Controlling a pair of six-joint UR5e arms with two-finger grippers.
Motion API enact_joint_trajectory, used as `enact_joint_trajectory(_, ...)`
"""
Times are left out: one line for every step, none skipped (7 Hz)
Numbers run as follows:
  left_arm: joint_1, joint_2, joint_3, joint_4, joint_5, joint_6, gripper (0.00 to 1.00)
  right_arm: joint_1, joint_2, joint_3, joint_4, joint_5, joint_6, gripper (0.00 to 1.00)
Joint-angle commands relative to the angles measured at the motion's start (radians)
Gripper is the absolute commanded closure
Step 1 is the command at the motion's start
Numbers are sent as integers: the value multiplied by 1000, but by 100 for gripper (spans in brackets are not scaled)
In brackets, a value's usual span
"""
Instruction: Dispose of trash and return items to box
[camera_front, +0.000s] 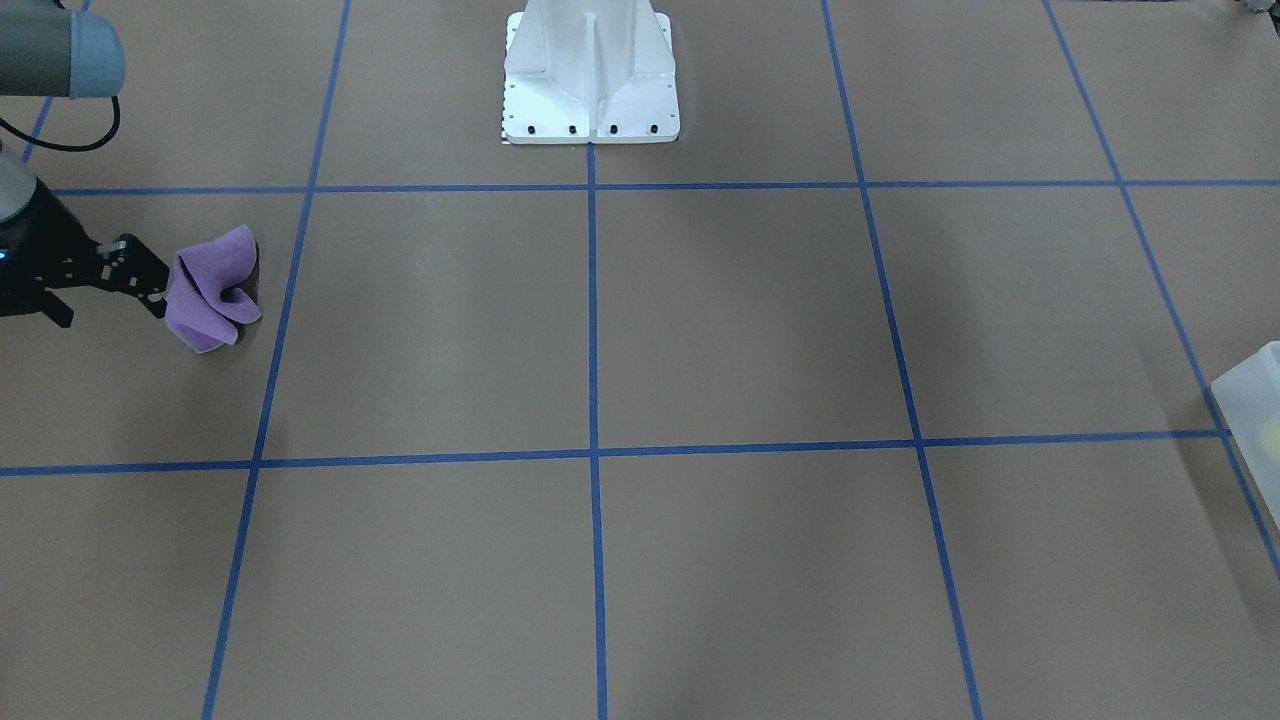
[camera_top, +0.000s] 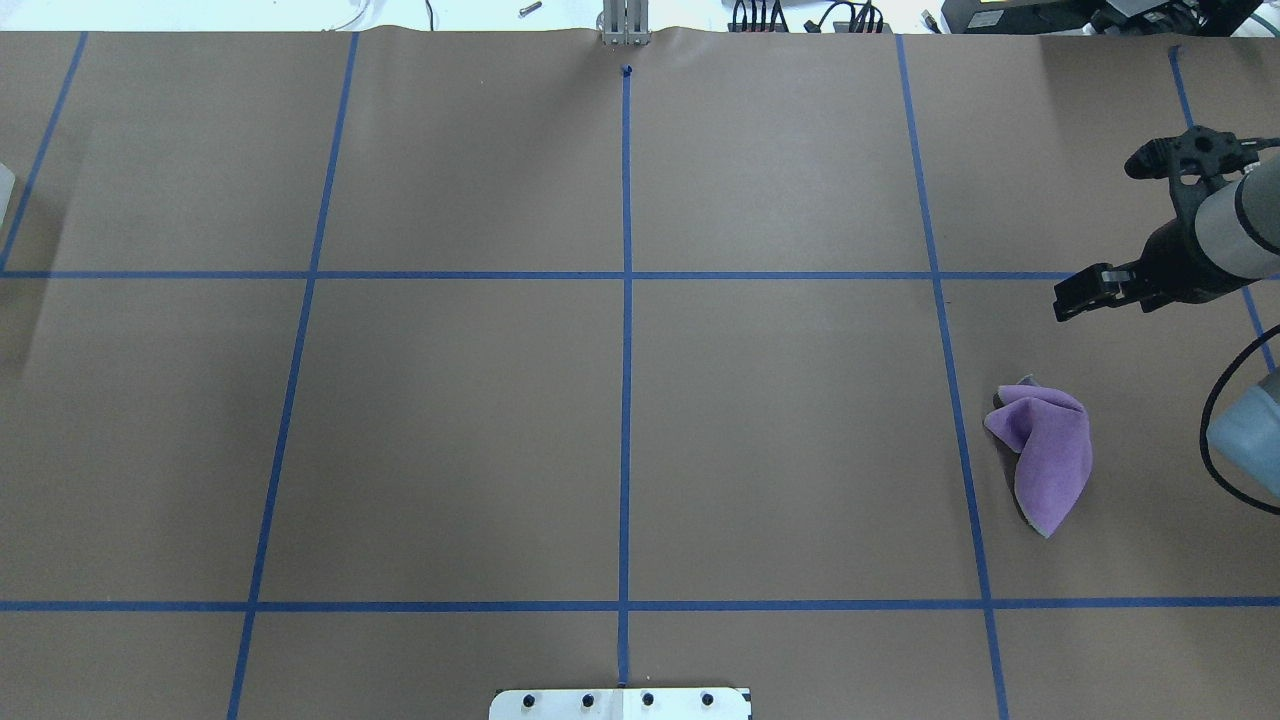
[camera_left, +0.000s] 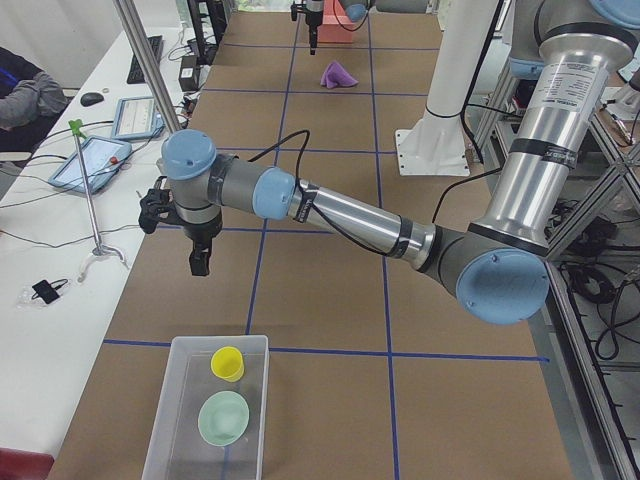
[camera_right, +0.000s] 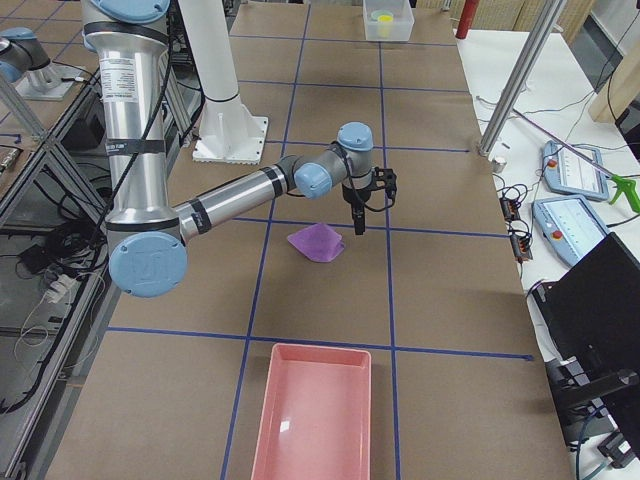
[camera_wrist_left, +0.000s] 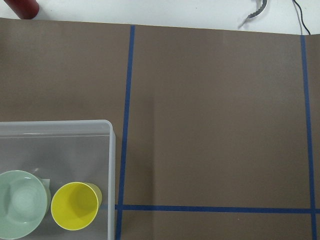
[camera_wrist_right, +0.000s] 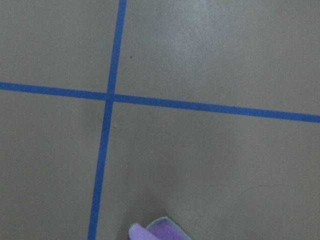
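Right gripper (camera_top: 1070, 300) hangs at three o'clock, jaws open; left gripper (camera_left: 198, 264) points down near nine o'clock, its state unclear.

Cup (camera_wrist_left: 75, 206) bright yellow | bowl (camera_wrist_left: 20, 197) pale mint-green | box (camera_wrist_left: 112, 150) frosted white | cloth (camera_top: 1050, 455) purple | tray (camera_right: 312, 420) pink | table (camera_top: 450, 420) brown, gridded with blue tape (camera_top: 625, 400)

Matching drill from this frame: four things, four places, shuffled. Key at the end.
Things:
1 yellow cup
2 purple cloth
3 pink tray
4 box

Places:
A table end on the robot's left
B inside the box, beside the mint bowl
C table end on the robot's right
D crumpled on the brown paper, outside any container

Pairs: 1-B, 2-D, 3-C, 4-A
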Motion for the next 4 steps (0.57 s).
enact_joint_trajectory(11, 4, -11, -1, 0, -4, 1, -60, -114, 96, 6, -4, 59, 7)
enact_joint_trajectory(11, 4, -12, -1, -1, -4, 1, -98, -126, 100, 6, -23, 60, 21)
enact_joint_trajectory(13, 4, -12, -2, -1, -4, 1, -138, -128, 97, 5, -59, 65, 23)
enact_joint_trajectory(16, 4, -12, -2, -1, -4, 1, -178, -127, 93, 6, -78, 112, 23)
